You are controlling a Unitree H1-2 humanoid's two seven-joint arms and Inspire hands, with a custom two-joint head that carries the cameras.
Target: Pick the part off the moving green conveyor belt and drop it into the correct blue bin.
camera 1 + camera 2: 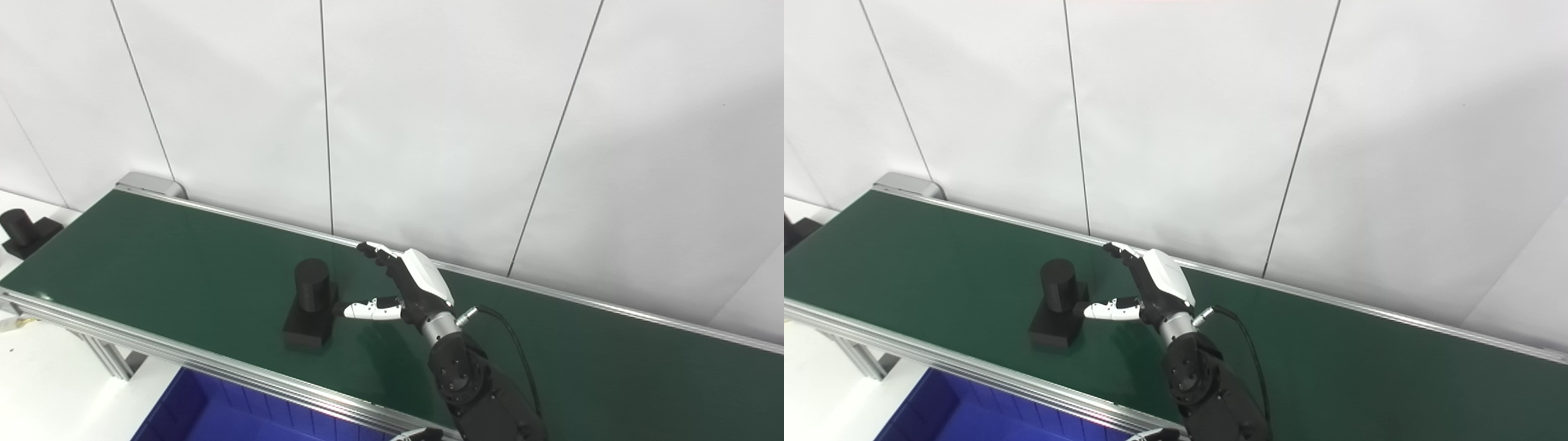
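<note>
The black part (pixel 310 304), a cylinder upright on a block, stands on the green conveyor belt (pixel 153 257). The right hand (pixel 401 288) is spread empty beside it, thumb tip seemingly touching. White wall panels (pixel 429 110) rise behind; one blue bin (pixel 202 410) sits below. Only the left eye view fully shows a second part (pixel 24 231) beyond the belt's end.

- A white panelled wall (pixel 429 110) runs behind, split by thin dark seams.
- A white table surface (pixel 43 380) shows at lower left.
- Even, soft light falls; faint shadows at right.
</note>
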